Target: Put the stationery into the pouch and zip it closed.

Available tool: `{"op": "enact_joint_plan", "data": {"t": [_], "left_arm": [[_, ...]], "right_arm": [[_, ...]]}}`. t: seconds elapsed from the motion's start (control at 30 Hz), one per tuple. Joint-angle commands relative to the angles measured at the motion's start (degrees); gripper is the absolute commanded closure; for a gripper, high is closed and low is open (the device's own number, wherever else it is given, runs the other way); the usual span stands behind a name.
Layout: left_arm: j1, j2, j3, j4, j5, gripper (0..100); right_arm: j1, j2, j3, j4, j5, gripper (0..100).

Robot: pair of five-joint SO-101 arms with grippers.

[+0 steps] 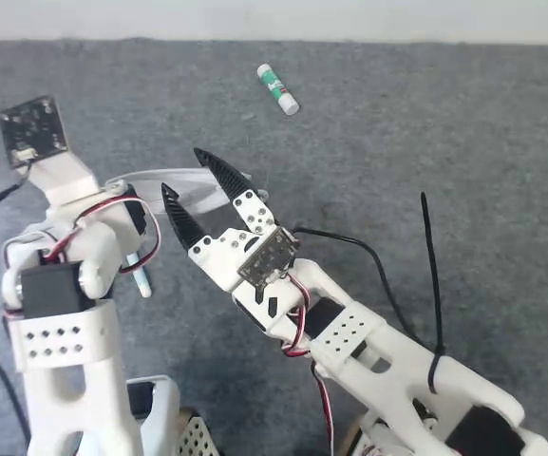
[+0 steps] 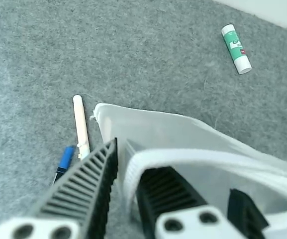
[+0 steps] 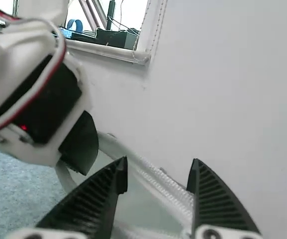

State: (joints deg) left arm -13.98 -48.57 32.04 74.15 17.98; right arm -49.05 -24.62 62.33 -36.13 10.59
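A white translucent pouch (image 2: 193, 134) is held up above the grey carpet, and my left gripper (image 2: 129, 160) is shut on its rim at one end. In the high view the pouch (image 1: 174, 182) shows between the two arms. My right gripper (image 1: 182, 172) hangs open over it, black fingers spread. Between those fingers the pouch's zipper edge (image 3: 155, 181) runs in the right wrist view, where my right gripper (image 3: 155, 174) straddles it. A white pen with a blue cap (image 2: 79, 127) lies on the carpet beside the pouch, partly under the left arm (image 1: 139, 275). A green-and-white glue stick (image 1: 278, 88) lies farther off.
Grey carpet (image 1: 425, 123) covers the table. A black cable (image 1: 430, 275) runs along the right arm. The left arm's body (image 3: 39, 109) stands close beside the right gripper. The glue stick (image 2: 235, 49) has open carpet around it.
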Motion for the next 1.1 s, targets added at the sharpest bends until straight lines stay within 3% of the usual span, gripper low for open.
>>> {"op": "enact_joint_plan", "data": {"t": [0.0, 0.3, 0.6, 1.07], "left_arm": [[-0.09, -0.44, -1.10, -0.26, -1.23, 99], [-0.18, -0.44, -1.10, -0.26, -1.23, 99], [-0.18, -0.44, -0.40, -2.29, -1.14, 99], [-0.18, -0.53, -0.57, -3.52, -1.05, 99]], "right_arm": [[-0.04, 1.36, 1.32, 2.15, 0.97, 81.1], [-0.04, 0.66, 2.29, 2.15, 1.14, 81.1], [0.22, -10.95, 8.26, 2.95, 0.97, 81.1], [-1.10, -26.42, 7.21, 25.98, 0.79, 81.1]]}}
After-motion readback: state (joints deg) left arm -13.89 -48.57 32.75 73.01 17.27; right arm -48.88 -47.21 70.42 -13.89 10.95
